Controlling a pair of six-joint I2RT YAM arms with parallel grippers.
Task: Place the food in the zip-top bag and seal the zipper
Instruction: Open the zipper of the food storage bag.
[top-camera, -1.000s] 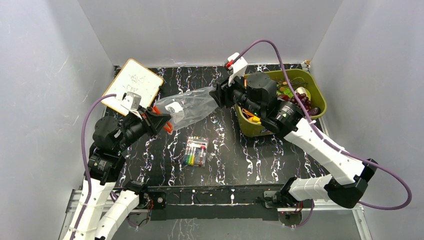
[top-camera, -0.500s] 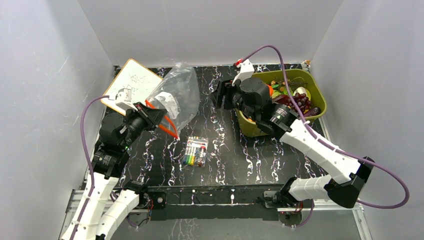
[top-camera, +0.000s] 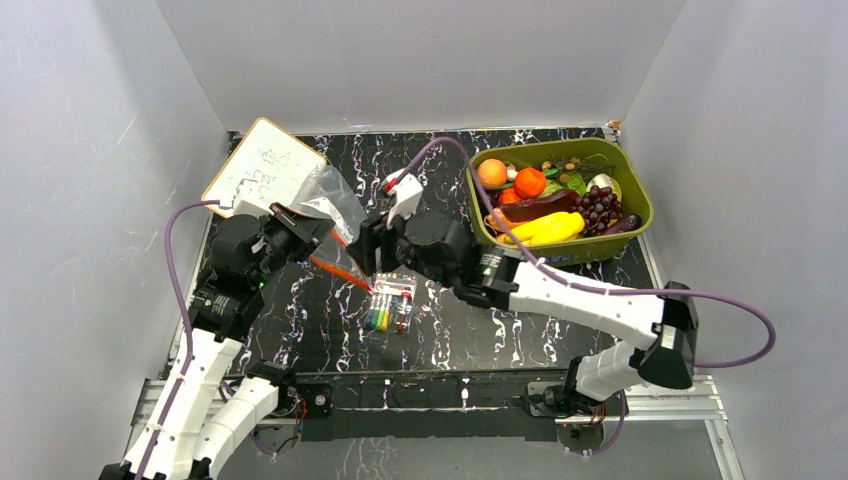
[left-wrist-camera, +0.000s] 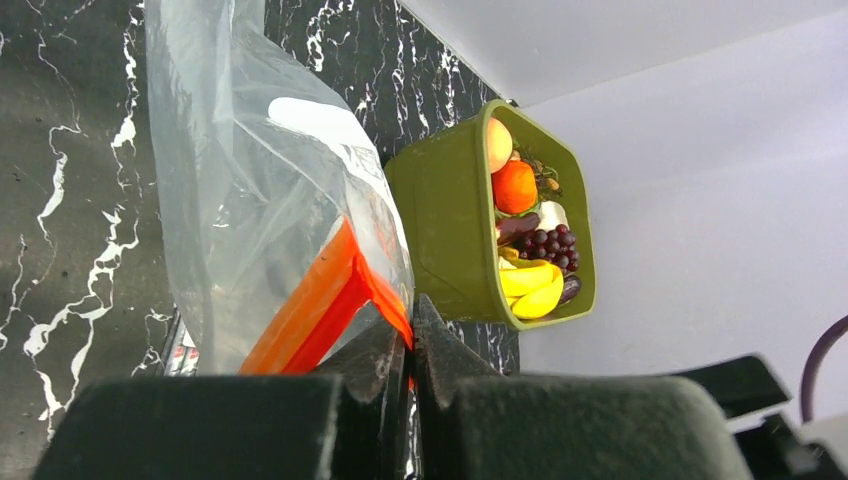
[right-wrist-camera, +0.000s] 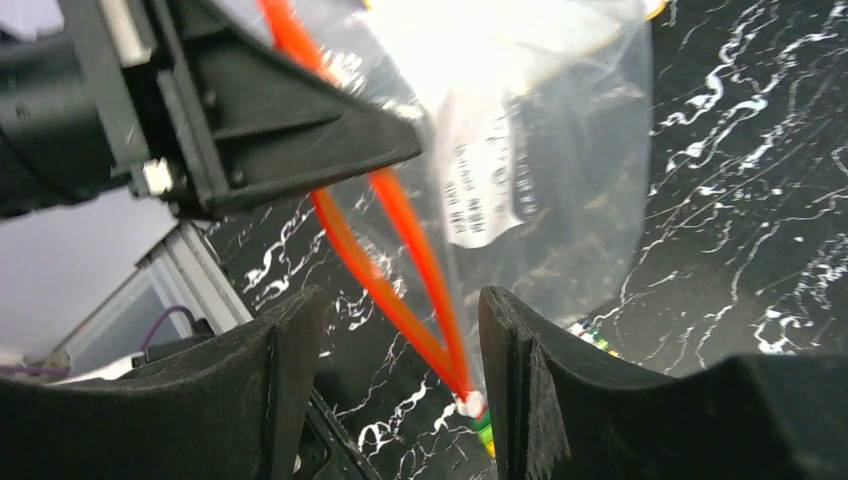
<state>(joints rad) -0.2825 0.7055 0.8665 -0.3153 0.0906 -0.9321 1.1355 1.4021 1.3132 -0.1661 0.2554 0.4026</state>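
Over on the left side of the black marbled table, my left gripper is clenched on the orange zipper of the zip-top bag, so the clear bag hangs from that pinch, just in front of the whiteboard. My right gripper is released, its jaws about half open. Through its wrist camera the two strands of the zipper run down as a narrow V between them and meet at the free corner. I cannot see either pad touching the strip.

None of the toy food is in the bag. The banana, the orange, the grapes and the rest all lie in the olive-green bin at the far right, well apart from the bag. A pack of markers lies on the table just beneath the right gripper and is no part of this.

I judge the step in hand to be getting the mouth open. Next, the right jaws should close on one lip only, near that free corner, then draw away from the left grip to spread the opening. Catching both strands would pinch the bag shut instead.
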